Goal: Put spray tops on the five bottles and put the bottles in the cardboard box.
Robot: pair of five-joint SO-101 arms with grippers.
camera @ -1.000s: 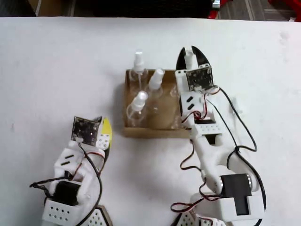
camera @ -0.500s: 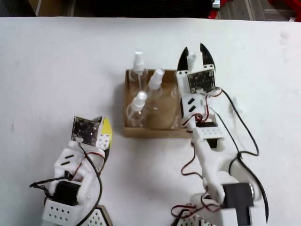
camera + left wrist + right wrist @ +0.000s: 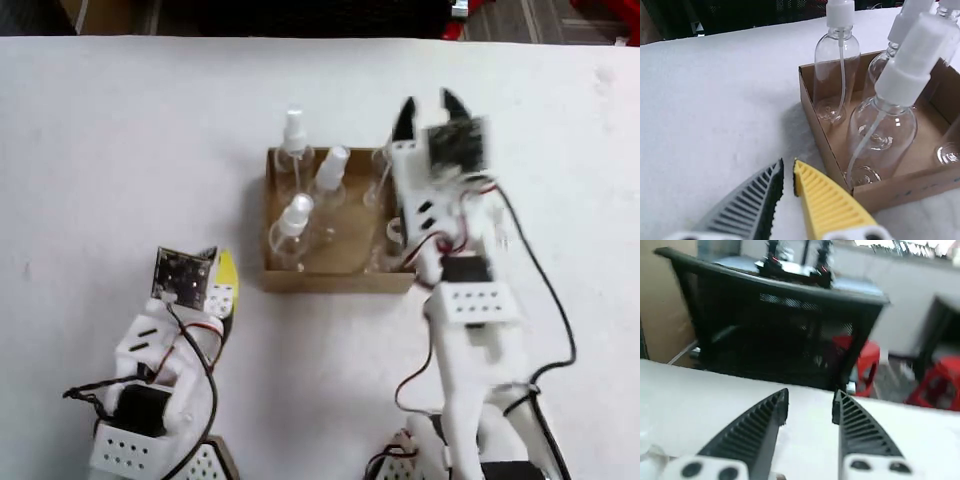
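The cardboard box (image 3: 290, 277) sits mid-table. Three clear bottles with white spray tops stand in its left half: one at the far corner (image 3: 294, 135), one beside it (image 3: 331, 167), one nearer (image 3: 295, 217). Two more bottles (image 3: 383, 172) (image 3: 393, 236) stand along its right wall, partly hidden by the right arm. My right gripper (image 3: 428, 108) (image 3: 810, 402) is raised over the box's far right corner, open and empty. My left gripper (image 3: 222, 264) (image 3: 788, 176), grey and yellow, rests shut near the box's left front corner (image 3: 860, 192). The nearest bottle (image 3: 887, 125) and far-corner bottle (image 3: 836, 65) stand upright.
White table (image 3: 120, 130) lies bare to the left of and beyond the box. A red and black cable (image 3: 545, 290) loops off the right arm. Past the table's far edge stand a dark chair (image 3: 780, 325) and red stools (image 3: 860, 360).
The right gripper, earlier around a bottle's spray top at the box's far right corner, has come off it, rising and shifting right. The left arm has not moved.
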